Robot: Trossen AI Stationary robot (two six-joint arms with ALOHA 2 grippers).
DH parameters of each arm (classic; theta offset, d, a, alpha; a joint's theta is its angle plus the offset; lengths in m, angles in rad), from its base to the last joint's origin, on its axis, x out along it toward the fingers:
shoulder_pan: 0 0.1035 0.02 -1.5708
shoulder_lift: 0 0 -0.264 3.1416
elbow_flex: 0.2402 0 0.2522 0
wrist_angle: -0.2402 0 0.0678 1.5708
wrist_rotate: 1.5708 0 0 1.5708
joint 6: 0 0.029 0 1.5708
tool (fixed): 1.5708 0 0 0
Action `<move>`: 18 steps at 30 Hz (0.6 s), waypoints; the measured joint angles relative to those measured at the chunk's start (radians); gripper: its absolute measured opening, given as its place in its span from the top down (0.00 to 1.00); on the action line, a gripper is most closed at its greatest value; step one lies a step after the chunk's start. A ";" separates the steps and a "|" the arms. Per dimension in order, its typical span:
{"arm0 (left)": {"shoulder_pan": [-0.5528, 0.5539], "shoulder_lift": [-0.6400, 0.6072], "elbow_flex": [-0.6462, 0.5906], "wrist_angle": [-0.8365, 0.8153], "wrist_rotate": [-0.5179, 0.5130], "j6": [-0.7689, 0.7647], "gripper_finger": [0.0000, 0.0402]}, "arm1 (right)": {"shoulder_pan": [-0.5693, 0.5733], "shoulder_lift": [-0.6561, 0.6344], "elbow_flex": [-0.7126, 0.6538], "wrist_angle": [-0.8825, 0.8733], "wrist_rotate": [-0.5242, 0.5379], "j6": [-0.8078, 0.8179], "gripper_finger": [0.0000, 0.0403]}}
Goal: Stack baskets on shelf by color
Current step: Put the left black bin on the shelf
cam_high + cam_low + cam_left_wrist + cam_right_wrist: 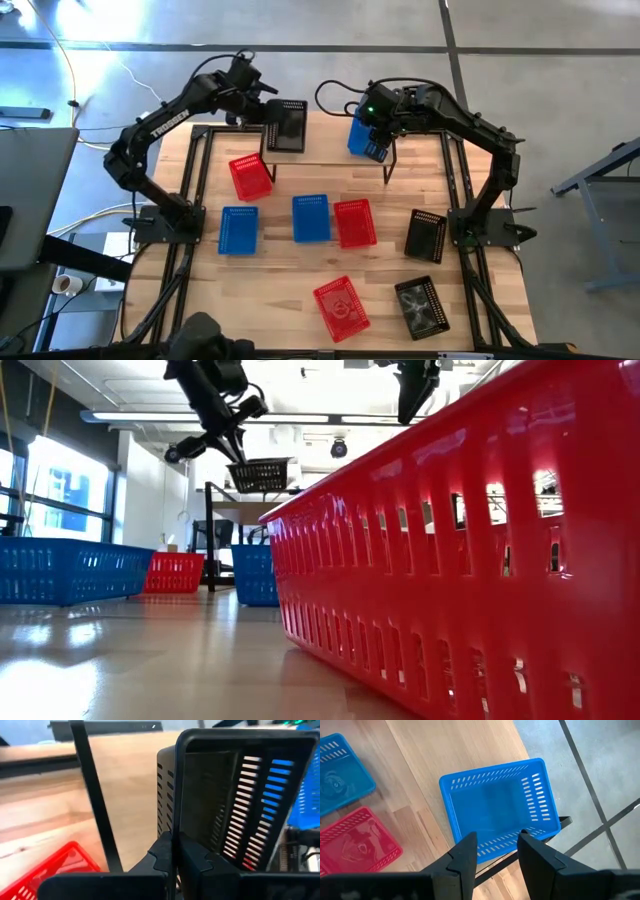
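Baskets looking light, stiff, thin-walled plastic mesh, slick; you are best pinching rim wall.

Left gripper point(172, 857) clamping rim of black basket point(286, 124), holding it over shelf point(325, 140), left end.

Right gripper point(495, 851) hanging with fingers apart, directly above blue basket point(497, 805) sitting on shelf's right end, not gripping.

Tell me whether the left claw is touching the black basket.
Touching. The left wrist view shows the left claw shut on the black basket's rim, its wall pinched between the fingers.
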 joint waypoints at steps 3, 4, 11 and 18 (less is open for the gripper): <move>0.000 0.018 0.000 -0.014 0.000 0.000 0.99 | 0.000 0.000 0.000 0.000 0.000 0.000 0.69; 0.000 0.022 0.000 -0.022 0.000 0.000 0.99 | 0.000 0.000 0.000 0.000 0.000 0.000 0.69; 0.000 0.047 0.000 -0.036 -0.001 -0.001 0.99 | 0.000 0.000 0.000 0.000 0.000 0.003 0.69; 0.000 0.066 0.000 -0.037 0.002 -0.011 0.99 | 0.000 0.000 0.000 0.000 0.000 0.003 0.69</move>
